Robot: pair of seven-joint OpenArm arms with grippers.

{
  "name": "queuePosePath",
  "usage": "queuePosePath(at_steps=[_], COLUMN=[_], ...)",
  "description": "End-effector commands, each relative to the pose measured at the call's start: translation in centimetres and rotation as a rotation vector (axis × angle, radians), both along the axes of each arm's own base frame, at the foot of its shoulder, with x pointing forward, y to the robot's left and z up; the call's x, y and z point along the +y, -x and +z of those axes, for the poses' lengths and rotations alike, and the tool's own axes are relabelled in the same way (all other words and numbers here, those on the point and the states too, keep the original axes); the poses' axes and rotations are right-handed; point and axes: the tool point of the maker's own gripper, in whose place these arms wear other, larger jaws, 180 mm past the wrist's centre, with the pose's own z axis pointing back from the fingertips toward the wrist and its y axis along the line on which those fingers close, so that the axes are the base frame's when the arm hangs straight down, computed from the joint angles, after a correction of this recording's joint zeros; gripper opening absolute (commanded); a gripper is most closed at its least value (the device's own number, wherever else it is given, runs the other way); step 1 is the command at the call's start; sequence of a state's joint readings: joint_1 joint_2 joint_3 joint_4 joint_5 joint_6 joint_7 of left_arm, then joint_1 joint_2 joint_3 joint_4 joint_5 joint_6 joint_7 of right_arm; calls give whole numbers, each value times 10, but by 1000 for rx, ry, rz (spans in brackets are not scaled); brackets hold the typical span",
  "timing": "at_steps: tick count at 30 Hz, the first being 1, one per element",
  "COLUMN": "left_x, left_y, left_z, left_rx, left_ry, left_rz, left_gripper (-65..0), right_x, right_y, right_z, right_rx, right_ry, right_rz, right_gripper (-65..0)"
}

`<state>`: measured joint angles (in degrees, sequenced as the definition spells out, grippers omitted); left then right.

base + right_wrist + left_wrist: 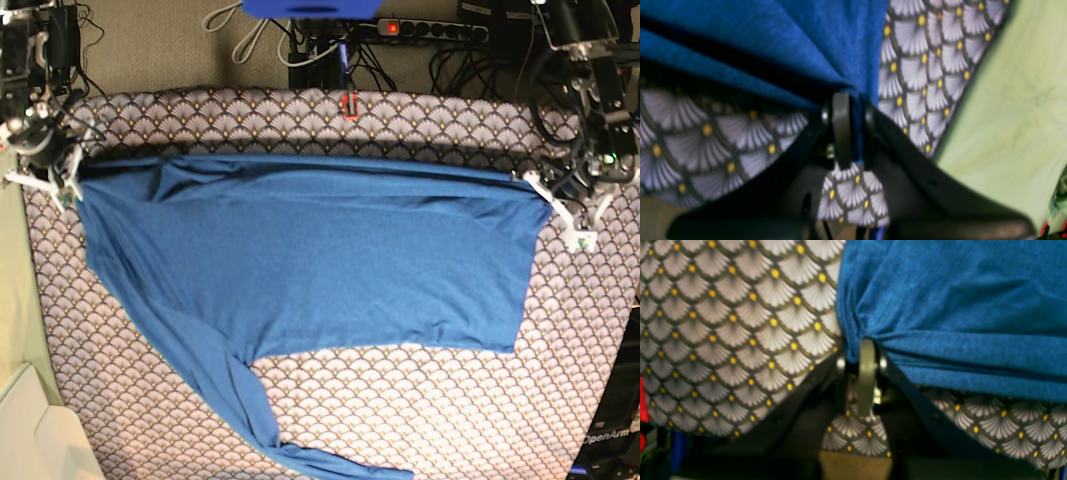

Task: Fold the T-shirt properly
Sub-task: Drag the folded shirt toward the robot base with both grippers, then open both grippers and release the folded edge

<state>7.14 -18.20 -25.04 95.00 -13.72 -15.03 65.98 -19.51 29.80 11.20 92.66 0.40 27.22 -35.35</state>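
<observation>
Blue T-shirt (320, 260) stretched across a patterned surface (420, 400); left claw (862, 351) and right claw (850, 106) each pinch a corner.

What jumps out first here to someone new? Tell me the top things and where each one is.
The big blue T-shirt fills the middle of the table, its far edge stretched taut between the two arms, with one long sleeve trailing toward the near edge. The right gripper is shut on the shirt's corner at the base view's left, the left gripper on the corner at its right. Under it all lies a tablecloth patterned in grey fans with yellow dots.
</observation>
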Motion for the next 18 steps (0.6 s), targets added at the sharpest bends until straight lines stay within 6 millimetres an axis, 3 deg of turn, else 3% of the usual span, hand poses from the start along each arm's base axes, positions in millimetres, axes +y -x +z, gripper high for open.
queuePosePath(at_steps=[1,10,18], left_x=[11,11,7], left_y=[-2,35,38], left_z=[11,-12,-16], left_rx=[-22,66,74], left_ry=[-46,-48,-37], left_rz=[6,1,0], left_gripper=[-645,-645,-645], right_x=[-12,-7,-1], right_y=[-1,28,31], right_z=[8,3,2], right_rx=[-6,50,54], right_ry=[44,56,49], right_rz=[0,35,46], right_gripper=[-650,-650,-650])
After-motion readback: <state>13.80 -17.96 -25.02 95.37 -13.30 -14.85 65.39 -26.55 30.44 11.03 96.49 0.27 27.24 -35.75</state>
